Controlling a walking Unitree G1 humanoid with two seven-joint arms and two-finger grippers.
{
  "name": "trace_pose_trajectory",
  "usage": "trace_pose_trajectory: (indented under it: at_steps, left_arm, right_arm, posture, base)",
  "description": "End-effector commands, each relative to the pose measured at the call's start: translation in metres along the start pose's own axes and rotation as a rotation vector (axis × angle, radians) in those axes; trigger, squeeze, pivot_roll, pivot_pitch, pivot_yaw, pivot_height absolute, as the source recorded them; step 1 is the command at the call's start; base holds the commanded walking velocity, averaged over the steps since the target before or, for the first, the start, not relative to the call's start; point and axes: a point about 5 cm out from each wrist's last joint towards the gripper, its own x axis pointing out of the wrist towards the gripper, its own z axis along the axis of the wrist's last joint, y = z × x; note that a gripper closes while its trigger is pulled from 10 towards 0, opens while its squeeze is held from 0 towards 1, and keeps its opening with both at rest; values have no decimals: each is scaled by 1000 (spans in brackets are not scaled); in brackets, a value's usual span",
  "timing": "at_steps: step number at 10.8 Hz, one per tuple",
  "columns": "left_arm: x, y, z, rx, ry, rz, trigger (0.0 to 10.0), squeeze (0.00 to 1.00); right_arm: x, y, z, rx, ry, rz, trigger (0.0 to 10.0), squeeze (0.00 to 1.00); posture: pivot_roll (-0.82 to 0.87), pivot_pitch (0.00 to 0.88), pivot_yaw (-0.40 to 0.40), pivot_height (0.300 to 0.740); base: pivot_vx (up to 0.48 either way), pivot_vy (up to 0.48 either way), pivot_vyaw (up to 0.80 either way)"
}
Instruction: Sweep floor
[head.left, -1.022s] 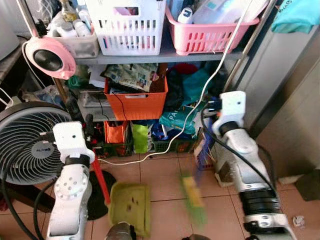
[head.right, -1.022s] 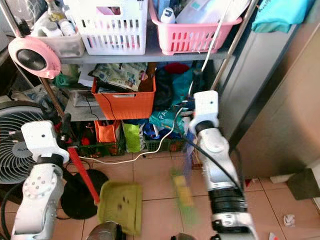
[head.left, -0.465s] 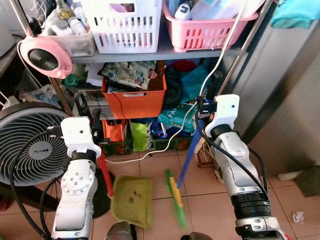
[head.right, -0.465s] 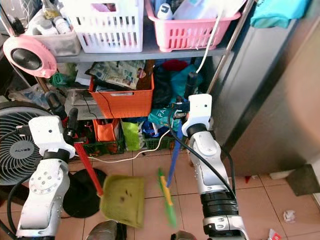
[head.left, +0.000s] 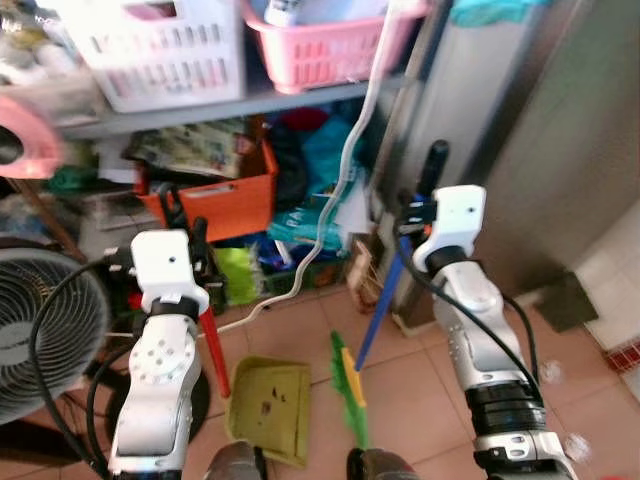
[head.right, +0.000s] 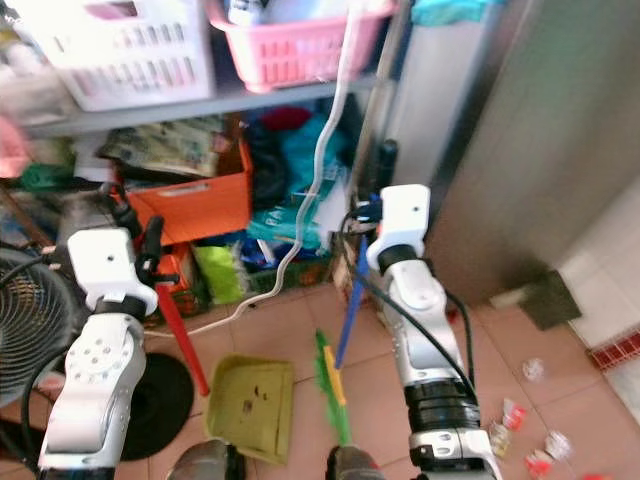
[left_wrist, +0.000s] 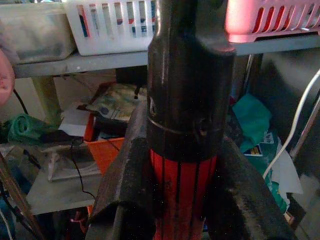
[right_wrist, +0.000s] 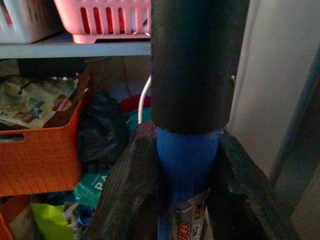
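My right gripper (head.left: 412, 212) is shut on the blue handle (right_wrist: 186, 175) of a broom, just below its black grip (right_wrist: 192, 65). The handle (head.left: 378, 308) slants down to a green and yellow broom head (head.left: 349, 392) on the tiled floor. My left gripper (head.left: 186, 226) is shut on the red handle (left_wrist: 182, 192) of a green dustpan (head.left: 270, 412). The pan rests on the tiles just left of the broom head. Small paper scraps (head.right: 514, 416) lie on the floor at the lower right.
A crowded shelf stands ahead, holding a white basket (head.left: 150, 62), a pink basket (head.left: 320, 45) and an orange crate (head.left: 215, 205). A white cable (head.left: 345, 190) hangs down it. A floor fan (head.left: 40, 330) is at left, a grey metal cabinet (head.left: 520, 150) at right.
The camera has swung to the right, so the shelf and fan slid left and blurred. Both grippers keep their hold. The broom head stays beside the dustpan.
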Motion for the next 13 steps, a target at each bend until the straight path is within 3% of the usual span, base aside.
trace_pose_trajectory:
  at_steps: [1,2,9,13]
  left_arm:
    - [2,3,7,17,-29,19,10000,0]
    - [2,3,8,23,-29,24,10000,0]
    - [3,1,5,6,-2,45,10000,0]
    - [4,-1,5,-15,-7,43,10000,0]
  right_arm:
    - [3,0,10,-15,-43,0,10000,0]
    - [4,1,9,41,-28,0,10000,0]
    - [4,1,12,46,-33,11,10000,0]
    - [6,2,11,40,-29,19,10000,0]
  posture:
    - [13,108,18,740]
    - [11,107,18,740]
    - [0,123,18,740]
    - [-2,133,13,740]
  base:
    - [0,0,0]
    - [0,0,0]
    - [0,-341,0]
    - [0,0,0]
